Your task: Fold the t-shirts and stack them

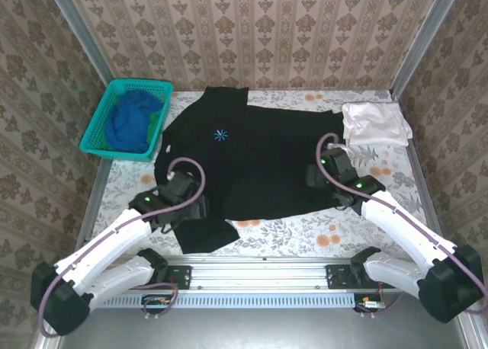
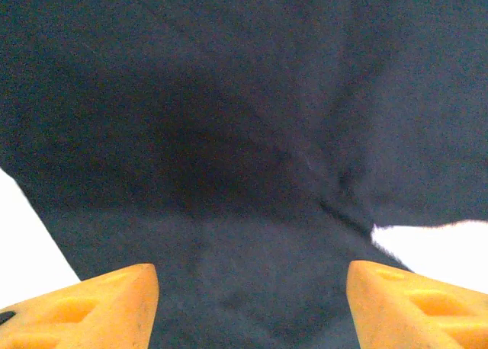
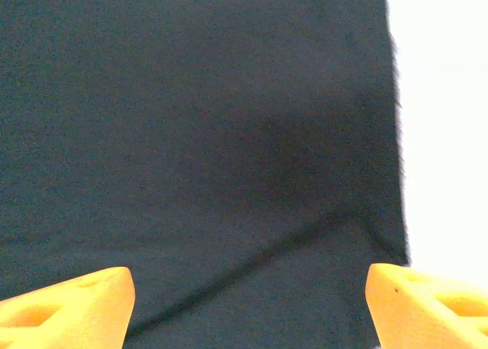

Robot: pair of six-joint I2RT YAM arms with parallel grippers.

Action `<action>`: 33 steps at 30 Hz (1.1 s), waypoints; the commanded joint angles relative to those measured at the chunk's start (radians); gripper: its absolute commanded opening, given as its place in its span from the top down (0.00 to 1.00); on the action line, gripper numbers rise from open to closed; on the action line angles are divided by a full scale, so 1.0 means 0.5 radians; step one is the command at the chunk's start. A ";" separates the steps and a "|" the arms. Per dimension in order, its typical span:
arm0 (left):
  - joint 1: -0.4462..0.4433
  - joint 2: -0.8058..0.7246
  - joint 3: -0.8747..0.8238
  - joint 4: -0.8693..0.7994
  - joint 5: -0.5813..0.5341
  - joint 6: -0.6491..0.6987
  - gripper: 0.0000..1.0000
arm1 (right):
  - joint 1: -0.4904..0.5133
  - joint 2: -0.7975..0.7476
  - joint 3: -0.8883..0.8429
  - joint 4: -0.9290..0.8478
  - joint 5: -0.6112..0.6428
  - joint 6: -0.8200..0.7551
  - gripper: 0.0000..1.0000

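While it lay spread flat on the table point(image 1: 305, 238), black t-shirt point(image 1: 259, 155): sat beneath both pairs of jaws, its starburst mark point(image 1: 221, 134) beyond and between them.
Left gripper point(image 2: 252, 276): jaws spread wide, pinching nothing; dark creased cloth lay just below and ahead of its 2 orange fingers point(image 2: 107, 303).
Right gripper point(image 3: 250, 276): jaws spread wide, empty; the shirt's edge ran just ahead of 1 finger, pale table outside it.
Pale t-shirt point(image 1: 374, 123): folded, well beyond the right jaws.
Blue t-shirt point(image 1: 131, 120): crumpled in the teal basket point(image 1: 97, 128), well beyond the left jaws.
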 commanded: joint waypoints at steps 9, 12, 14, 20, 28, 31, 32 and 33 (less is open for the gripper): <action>-0.828 0.293 -0.036 -0.368 0.152 -0.485 0.30 | -0.229 0.088 -0.365 -0.160 -0.324 0.571 0.31; -0.849 0.278 -0.133 -0.227 0.220 -0.476 0.30 | -0.242 0.164 -0.330 -0.073 -0.325 0.542 0.37; -0.886 0.271 -0.174 -0.117 0.246 -0.468 0.30 | -0.248 0.193 -0.314 -0.046 -0.309 0.527 0.41; -0.906 0.337 -0.305 0.018 0.306 -0.495 0.37 | -0.279 0.094 -0.166 -0.188 -0.189 0.461 0.39; -0.834 0.320 -0.346 0.076 0.273 -0.435 0.71 | -0.463 0.483 -0.017 0.096 -0.328 0.184 0.37; -0.795 0.277 -0.347 0.087 0.264 -0.401 0.82 | -0.463 0.580 -0.007 0.247 -0.436 0.162 0.38; -0.782 0.262 -0.342 0.085 0.259 -0.389 0.85 | -0.463 0.611 0.008 0.272 -0.428 0.154 0.40; -0.775 0.245 -0.341 0.078 0.258 -0.380 0.87 | -0.463 0.645 0.020 0.289 -0.420 0.146 0.41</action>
